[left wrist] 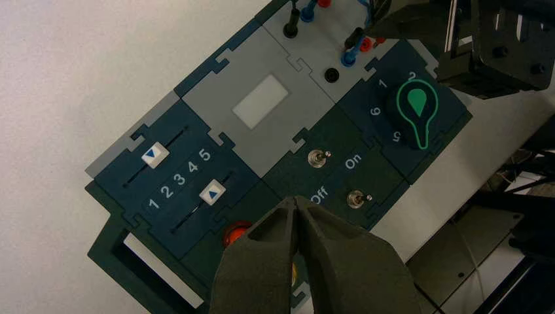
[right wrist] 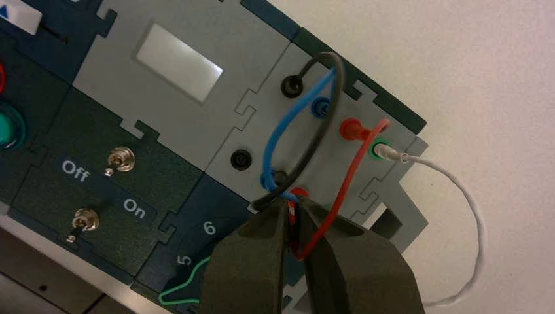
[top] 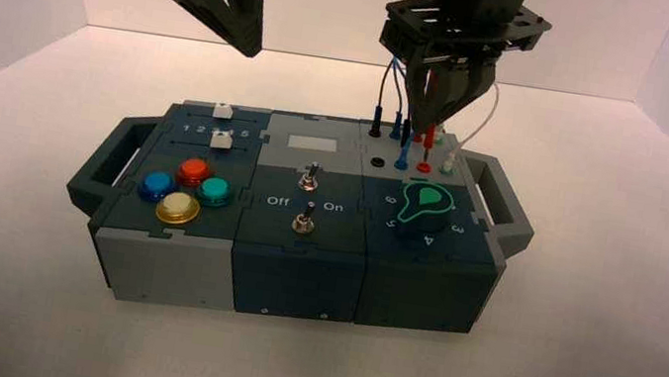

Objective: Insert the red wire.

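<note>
Red wire (right wrist: 351,180): looped between two plugs at the right far part of the box (top: 295,295); one end seated in the far-row red socket (right wrist: 350,128), the other at the right arm's jaws.
Right gripper (right wrist: 296,208): over the near socket row; jaws clenched on the wire's free plug (top: 430,135).
Plug long axis: close to upright, metal pin downward, pointing at the near-row red socket (top: 424,167).
Plug to socket: directly over it, very near; whether the pin tip has entered cannot be told.
Nearer arm: right. The target lies just below its jaws, so the coming move is judged to be a short descent along the plug's axis, with little sideways correction.
Left gripper (left wrist: 294,199): raised over the left part of the box, idle; jaws closed together, nothing between them.
Neighbours: blue plug (top: 402,157) immediately left of the target; pale plug (top: 448,164) immediately right. The black wire (right wrist: 319,131) and blue wire (right wrist: 278,131) arch close to the working jaws.
Caution: a tilted plug could catch the socket rim; keep pin and hole in line before pressing.
</note>
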### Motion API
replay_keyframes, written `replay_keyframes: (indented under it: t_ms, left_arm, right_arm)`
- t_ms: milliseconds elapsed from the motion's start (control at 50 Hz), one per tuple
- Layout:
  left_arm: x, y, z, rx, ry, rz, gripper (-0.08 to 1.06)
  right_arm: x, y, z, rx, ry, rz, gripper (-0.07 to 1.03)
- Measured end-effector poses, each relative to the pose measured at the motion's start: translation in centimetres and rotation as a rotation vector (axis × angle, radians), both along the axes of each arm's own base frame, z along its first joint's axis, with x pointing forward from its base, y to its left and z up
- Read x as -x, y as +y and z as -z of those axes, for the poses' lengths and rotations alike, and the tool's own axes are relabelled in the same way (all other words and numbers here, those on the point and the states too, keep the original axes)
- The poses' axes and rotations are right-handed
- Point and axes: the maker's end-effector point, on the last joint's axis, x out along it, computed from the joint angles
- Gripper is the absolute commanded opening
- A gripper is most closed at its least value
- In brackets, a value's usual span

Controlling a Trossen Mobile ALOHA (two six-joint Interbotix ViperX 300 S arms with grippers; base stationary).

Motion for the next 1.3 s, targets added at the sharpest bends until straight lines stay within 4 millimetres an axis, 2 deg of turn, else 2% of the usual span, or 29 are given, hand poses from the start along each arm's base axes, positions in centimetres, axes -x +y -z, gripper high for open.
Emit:
replay_keyframes:
  t_ms: [1300]
  left_arm:
    - [0.0,0.0,0.4,-0.011,0.008,0.001,-0.03]
  right_arm:
    - [-0.5,-0.3,1.1,0.016,0.007,0.005,-0.02]
